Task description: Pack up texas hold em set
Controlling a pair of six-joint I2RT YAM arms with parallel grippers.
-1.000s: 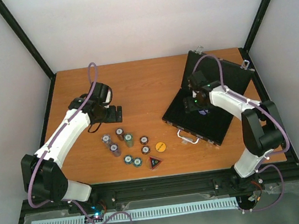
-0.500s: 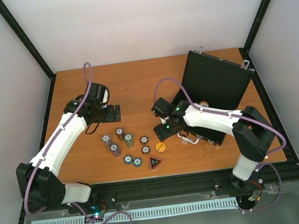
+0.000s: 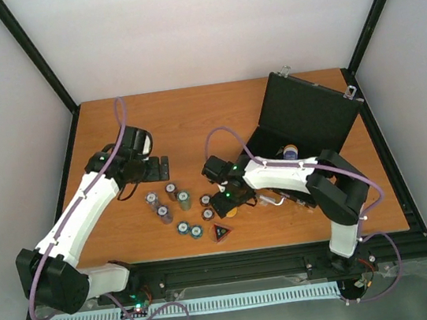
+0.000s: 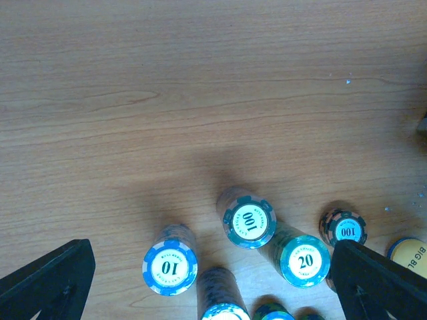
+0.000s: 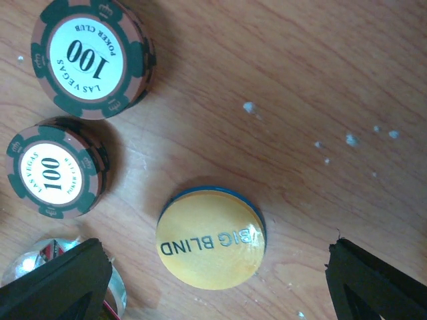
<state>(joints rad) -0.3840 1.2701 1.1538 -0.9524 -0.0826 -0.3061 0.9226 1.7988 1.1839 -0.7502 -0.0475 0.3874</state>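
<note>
- The dark triangle token lies flat on the wooden table, nearest to the arm bases. Two low chip stacks stand just to its left
- A little farther, more chip stacks stand upright in a loose group. They are near each other, and some of them touch
- The yellow disc has a blue rim and the words BIG BLIND. It lies flat on the table, just right of two stacks marked 100
- The right gripper is over this disc with its fingers wide apart, one on each side. I cannot tell if they touch the table
- The left gripper is over the left part of the chip group. Its fingers are also wide apart and hold nothing
- The black case lies open on the far right of the table, well apart from the chip group. Its lid stands up, with silver latches on the top edge
- One chip stack stands inside the case
</note>
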